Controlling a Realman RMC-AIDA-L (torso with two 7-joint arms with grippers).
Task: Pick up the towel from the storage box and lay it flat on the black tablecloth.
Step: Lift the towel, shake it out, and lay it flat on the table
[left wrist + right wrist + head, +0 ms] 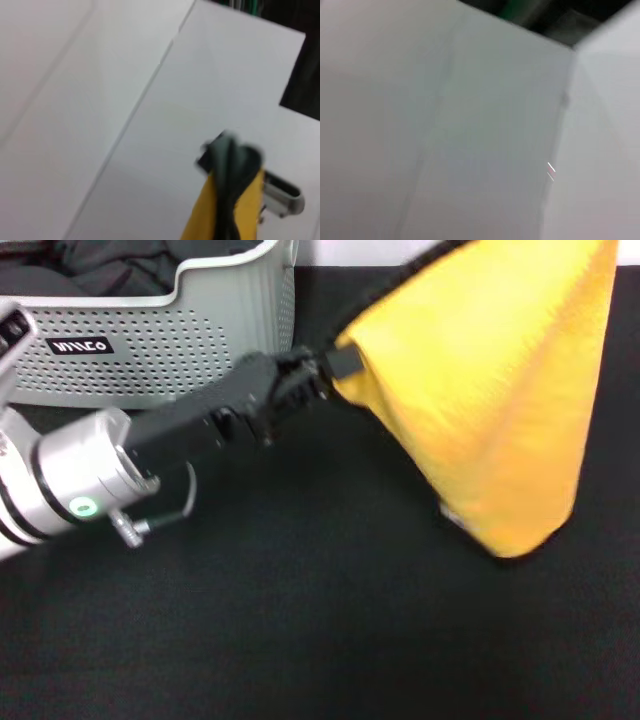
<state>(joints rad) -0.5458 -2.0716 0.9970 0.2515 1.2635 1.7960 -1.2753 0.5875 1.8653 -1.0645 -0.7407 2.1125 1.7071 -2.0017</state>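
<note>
The towel [490, 390] hangs yellow face out over the right of the black tablecloth [300, 620], stretched up and out of the top right of the head view. Its lowest fold is at or just above the cloth. My left gripper [335, 365] reaches in from the left and is shut on the towel's black-trimmed left corner. That corner also shows in the left wrist view [227, 200], bunched yellow and black. The storage box [200, 330] stands at the back left, behind my left arm. My right gripper is out of view, and its wrist view shows only a pale wall.
A dark black cloth heap [110, 270] lies inside the storage box. The tablecloth spreads bare across the front and middle. A white wall fills both wrist views.
</note>
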